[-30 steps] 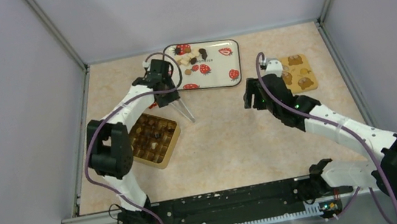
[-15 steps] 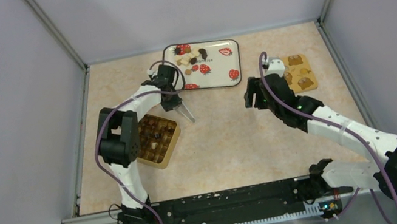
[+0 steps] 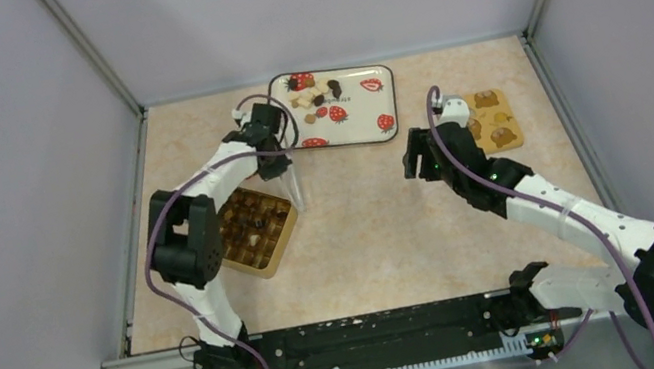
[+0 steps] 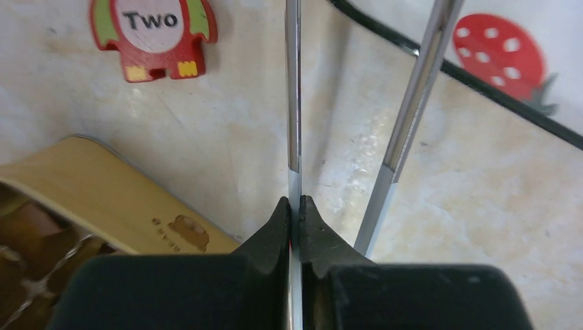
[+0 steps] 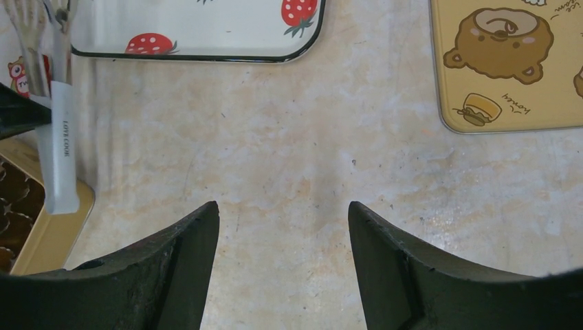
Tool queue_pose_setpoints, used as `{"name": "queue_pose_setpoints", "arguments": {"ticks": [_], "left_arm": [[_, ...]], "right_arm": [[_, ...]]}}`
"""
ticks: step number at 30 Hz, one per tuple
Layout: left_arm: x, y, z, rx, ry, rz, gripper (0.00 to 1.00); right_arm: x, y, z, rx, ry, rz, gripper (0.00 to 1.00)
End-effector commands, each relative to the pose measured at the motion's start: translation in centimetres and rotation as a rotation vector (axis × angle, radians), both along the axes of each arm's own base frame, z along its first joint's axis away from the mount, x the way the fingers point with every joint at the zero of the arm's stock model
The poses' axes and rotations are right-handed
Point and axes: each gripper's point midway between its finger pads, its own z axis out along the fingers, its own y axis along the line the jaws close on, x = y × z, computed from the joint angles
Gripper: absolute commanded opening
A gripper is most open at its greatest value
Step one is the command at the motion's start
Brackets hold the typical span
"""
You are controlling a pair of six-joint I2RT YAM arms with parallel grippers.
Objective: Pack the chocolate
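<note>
Left pincer (image 4: 293, 210) clamped on tongs (image 4: 293, 89); right pincer (image 5: 283, 220) wide, empty.
Chocolate (image 3: 315, 95) sits on the tray (image 3: 360, 107), upper centre; gripped by one thin leg, the tongs may twist and drop pieces short of the box (image 3: 268, 264).

My left gripper (image 4: 295, 203) clamps shut on the tongs (image 4: 294, 117), leaving their spread arms apart, and swings their tips closer to the yellow box (image 4: 103, 185).

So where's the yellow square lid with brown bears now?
Top view: the yellow square lid lies flat far right on the table, right of the white strawberry-print tray.
</note>
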Motion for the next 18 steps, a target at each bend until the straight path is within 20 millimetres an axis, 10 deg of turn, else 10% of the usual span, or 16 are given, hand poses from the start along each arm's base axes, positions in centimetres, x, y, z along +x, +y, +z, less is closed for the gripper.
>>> {"name": "queue_pose_setpoints", "arguments": {"ticks": [1,9,18], "left_arm": [[1.1,-0.3,8.3,-0.036,-0.188,-0.072,0.03],[-2.5,-6.7,10.0,-0.111,-0.223,-0.406,0.00],[-10.6,-13.8,5.6,-0.121,-0.136,-0.710,0.01]], "right_arm": [[0.1,0.5,0.4,0.017,-0.019,0.001,0.68],[0.2,0.6,0.6,0.038,-0.017,-0.013,0.68],[1.8,-5.1,1.9,-0.042,-0.055,-0.175,0.69]]}}
